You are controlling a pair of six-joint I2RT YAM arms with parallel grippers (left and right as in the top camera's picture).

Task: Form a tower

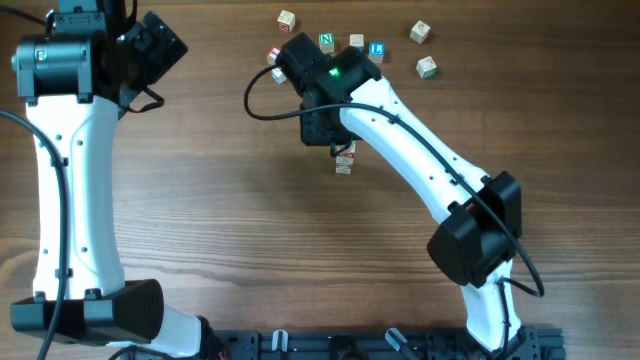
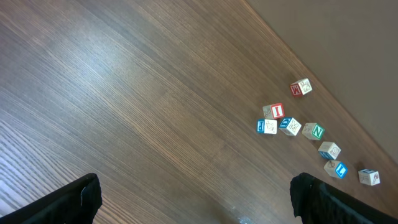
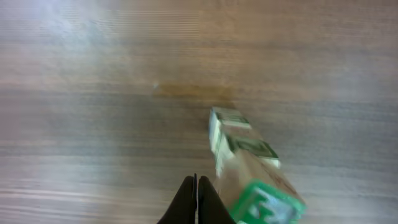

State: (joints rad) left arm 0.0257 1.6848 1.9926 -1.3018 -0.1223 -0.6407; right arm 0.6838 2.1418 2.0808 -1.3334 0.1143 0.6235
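Observation:
The tower [image 1: 345,160] is a narrow stack of pale wooden cubes in the middle of the table, partly hidden under my right gripper [image 1: 337,149]. In the right wrist view the tower [image 3: 239,149] looks blurred and slanted, with a green-faced cube [image 3: 267,204] on top. My right gripper [image 3: 196,184] is shut with nothing between its fingers, just left of the tower's top. Whether it touches the tower I cannot tell. My left gripper [image 1: 160,45] hangs open at the far left, well away; in its own view the left gripper [image 2: 196,199] has only bare table between the fingers.
Several loose letter cubes lie at the back of the table, among them a green N cube [image 1: 326,41], a blue cube [image 1: 376,48] and a pale cube [image 1: 427,67]. The left wrist view shows the same loose cubes [image 2: 273,118] near the table's edge [image 2: 323,81].

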